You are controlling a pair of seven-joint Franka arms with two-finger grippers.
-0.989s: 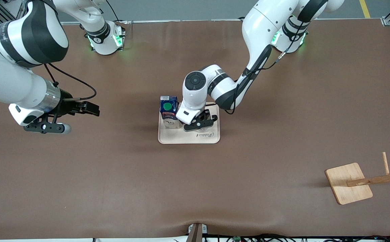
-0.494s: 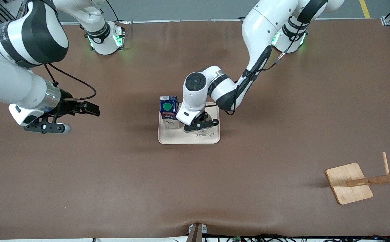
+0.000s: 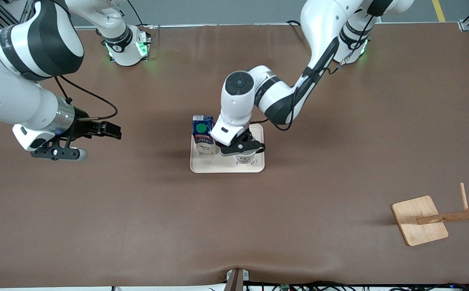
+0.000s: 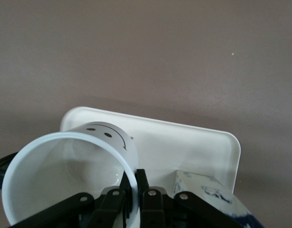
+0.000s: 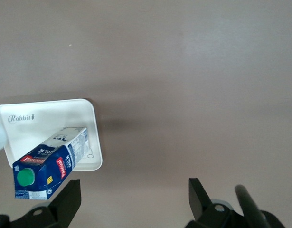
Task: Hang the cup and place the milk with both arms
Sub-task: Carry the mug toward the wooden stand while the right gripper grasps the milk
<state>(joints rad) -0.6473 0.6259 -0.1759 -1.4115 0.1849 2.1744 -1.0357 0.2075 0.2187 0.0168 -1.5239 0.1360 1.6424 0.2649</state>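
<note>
With its fingers [image 4: 136,187] newly clamped on the cup's [image 3: 242,157] rim, the left gripper [image 3: 240,146] has raised it off the tray [image 3: 202,165], mouth tilted wristward; hanging comes next. Milk [image 3: 202,135] stands upright on the tray. Right gripper [image 3: 85,139] waits, fingers spread, over bare bench [image 3: 137,210].

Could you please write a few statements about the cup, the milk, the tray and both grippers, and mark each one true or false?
1. The left gripper is shut on the rim of the cup. True.
2. The milk lies on its side on the bare table. False: it stands upright on the tray.
3. The right gripper is open and holds nothing. True.
4. The cup already hangs on the wooden rack. False: it is over the tray, in the left gripper.
5. The right gripper hovers over the tray. False: it is over bare table toward the right arm's end.
</note>
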